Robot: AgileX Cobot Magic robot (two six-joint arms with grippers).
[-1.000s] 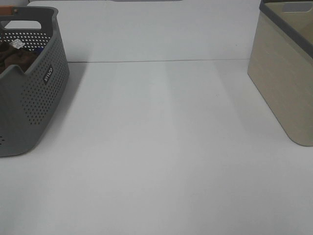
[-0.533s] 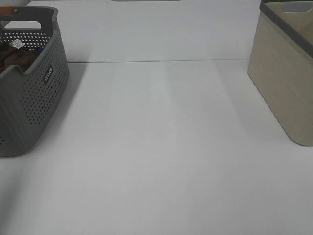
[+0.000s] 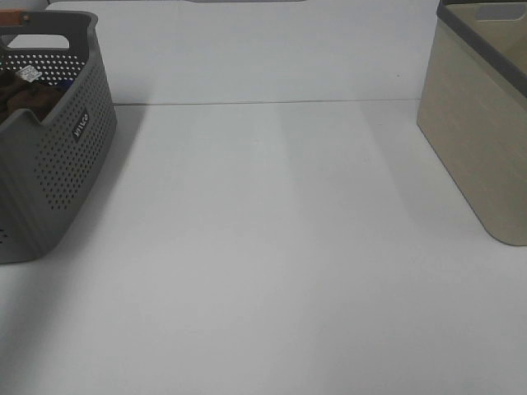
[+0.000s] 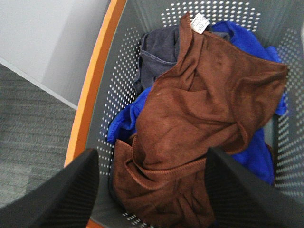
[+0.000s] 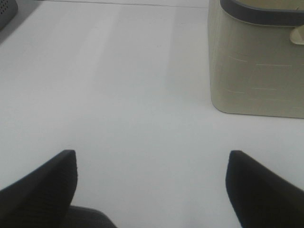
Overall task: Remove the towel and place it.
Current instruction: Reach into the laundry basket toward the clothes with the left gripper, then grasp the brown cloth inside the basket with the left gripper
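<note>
1. In the grey perforated basket [image 3: 66, 156], at the left edge of the white table [image 3: 272, 247], lies the towel [image 4: 199, 118]: brown, crumpled, heaped on top of the other cloths.
2. Its small white label [image 4: 200, 23] sticks up at the hem end close to the perforated wall opposite my fingers, plain to see.
3. Under and around the towel I see a bright blue cloth [image 4: 240, 38] and a dark grey garment [image 4: 159, 52]. The blue one shows on both sides of the brown folds.
4. My left gripper [image 4: 152, 156] hangs over the basket, directly above the towel's nearest folds. Its two black fingers [image 4: 61, 190] stand well apart with brown cloth showing between them. The jaws are parted and nothing is clamped in them. Whether the tips touch the cloth I cannot tell.
5. The basket's orange rim [image 4: 92, 90] runs just beside one of those fingers, and beyond it is grey floor [image 4: 28, 137].
6. My right gripper [image 5: 152, 156] hovers over a bare stretch of table, fingers spread wide and empty.
7. Ahead of it stands a beige bin [image 5: 256, 61] with a dark grey rim, upright on the table at its right side and well apart from the basket.
8. From the high camera only a small patch of the towel shows above the dip in the basket's wall, with the label just beyond it.
</note>
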